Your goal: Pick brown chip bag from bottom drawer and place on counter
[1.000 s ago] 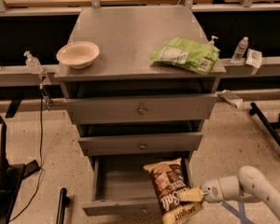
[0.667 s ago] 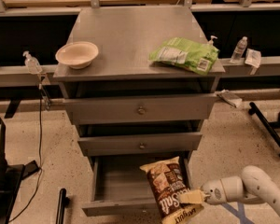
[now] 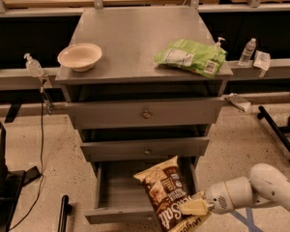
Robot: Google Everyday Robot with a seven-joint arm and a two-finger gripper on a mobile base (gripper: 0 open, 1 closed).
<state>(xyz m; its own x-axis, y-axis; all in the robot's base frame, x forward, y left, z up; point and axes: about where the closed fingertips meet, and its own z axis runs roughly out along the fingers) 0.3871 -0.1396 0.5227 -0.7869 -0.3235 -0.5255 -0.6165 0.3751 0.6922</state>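
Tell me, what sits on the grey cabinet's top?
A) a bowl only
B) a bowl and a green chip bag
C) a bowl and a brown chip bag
B: the bowl and green chip bag lie on the counter; the gripper, lower right, holds the brown chip bag by the bottom drawer.

Your tool (image 3: 197, 207), low at the right of the open bottom drawer (image 3: 111, 215), grips the brown chip bag (image 3: 165, 190) and covers its lower right corner. The bag's lower end runs off the bottom edge. The bag hides the drawer's right front. Your arm (image 3: 270, 183) is cut off at the right edge.
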